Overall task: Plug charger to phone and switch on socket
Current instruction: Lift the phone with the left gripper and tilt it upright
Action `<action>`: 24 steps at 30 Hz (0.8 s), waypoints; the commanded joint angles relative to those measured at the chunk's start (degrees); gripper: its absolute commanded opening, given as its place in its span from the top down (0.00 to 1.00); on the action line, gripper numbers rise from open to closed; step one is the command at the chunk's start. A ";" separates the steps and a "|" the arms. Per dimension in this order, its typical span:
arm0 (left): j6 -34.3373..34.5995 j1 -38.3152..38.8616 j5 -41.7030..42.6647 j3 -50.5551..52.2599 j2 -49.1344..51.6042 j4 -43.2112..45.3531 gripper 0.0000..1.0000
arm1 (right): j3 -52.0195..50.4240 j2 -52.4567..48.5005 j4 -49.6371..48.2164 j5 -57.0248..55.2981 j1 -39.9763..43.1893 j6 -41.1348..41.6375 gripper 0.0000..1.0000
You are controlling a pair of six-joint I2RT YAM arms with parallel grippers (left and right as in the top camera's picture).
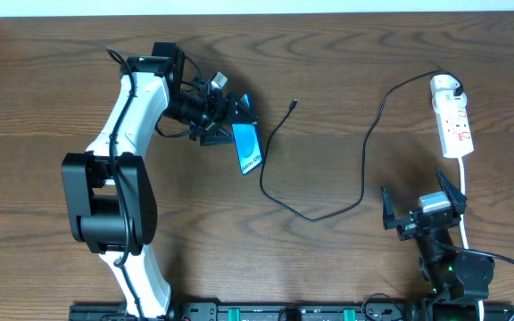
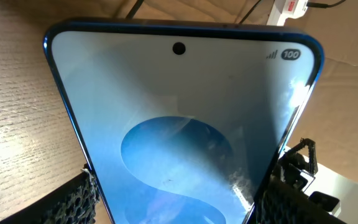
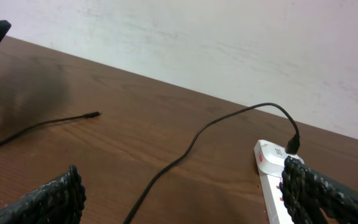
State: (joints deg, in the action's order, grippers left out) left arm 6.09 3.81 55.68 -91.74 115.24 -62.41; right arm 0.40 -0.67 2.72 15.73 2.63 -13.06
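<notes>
The phone [image 1: 249,149] with its bright blue screen sits left of the table's middle, tilted, and my left gripper [image 1: 232,123] is shut on its upper end. The left wrist view is filled by the phone [image 2: 179,118], with mesh fingers [image 2: 73,202] pressed against both long edges. The charger [image 1: 315,214] is a thin black cable looping across the table, its free tip [image 1: 293,103] lying right of the phone. Its white plug [image 1: 447,86] sits in the socket [image 1: 455,125] at the far right. My right gripper [image 1: 422,209] stands open below the socket, nothing between its fingers [image 3: 48,199].
The socket's white cord [image 1: 464,192] runs down past the right gripper toward the front edge. In the right wrist view the cable [image 3: 185,149] crosses the wood ahead and the socket [image 3: 272,186] lies by the right finger. A pale wall [image 3: 229,43] stands behind the table.
</notes>
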 commanded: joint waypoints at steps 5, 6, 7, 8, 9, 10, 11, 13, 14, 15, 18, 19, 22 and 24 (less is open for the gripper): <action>-0.76 -0.13 -23.12 -0.17 -1.29 1.40 0.35 | -0.09 0.35 0.28 -0.17 -0.55 0.35 0.01; -0.31 -0.13 -26.51 0.11 -1.25 1.70 0.35 | -0.09 0.35 0.28 -0.17 -0.55 0.35 0.01; 0.46 -0.13 -29.53 0.52 -1.22 2.29 0.35 | -0.09 0.35 0.28 -0.17 -0.55 0.35 0.01; 1.29 -0.13 -32.24 1.09 -1.22 2.99 0.35 | -0.09 0.35 0.28 -0.17 -0.55 0.35 0.01; 2.34 -0.13 -35.06 1.88 -1.22 4.09 0.35 | -0.09 0.35 0.28 -0.17 -0.55 0.35 0.01; 2.71 -0.13 -36.79 2.58 -1.22 5.05 0.35 | -0.09 0.35 0.28 -0.17 -0.55 0.35 0.01; 2.86 -0.13 -37.83 3.23 -1.14 6.05 0.35 | -0.09 0.35 0.28 -0.17 -0.55 0.35 0.01; 2.84 -0.13 -38.47 4.81 -1.01 8.28 0.35 | -0.09 0.35 0.28 -0.17 -0.55 0.35 0.01; 2.86 -0.13 -38.45 5.60 -0.98 9.38 0.35 | -0.09 0.35 0.28 -0.17 -0.55 0.35 0.01; 2.86 -0.15 -38.53 6.84 -0.94 11.19 0.35 | -0.09 0.35 0.28 -0.17 -0.55 0.35 0.01; 2.91 -0.13 -39.45 8.72 -0.55 13.90 0.35 | -0.09 0.35 0.28 -0.17 -0.55 0.35 0.01; 3.06 -0.13 -40.13 9.20 -0.33 14.58 0.35 | -0.09 0.35 0.28 -0.17 -0.55 0.35 0.01; 3.04 -0.13 -41.64 10.82 0.11 16.41 0.35 | -0.09 0.35 0.26 -0.17 -0.55 0.35 0.01; 3.04 -0.13 -43.36 11.96 0.50 17.62 0.35 | -0.09 0.35 0.28 -0.17 -0.55 0.35 0.01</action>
State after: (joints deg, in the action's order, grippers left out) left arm 8.86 3.84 15.86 -81.08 115.26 -45.87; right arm 0.40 -0.67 2.72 15.73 2.63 -13.06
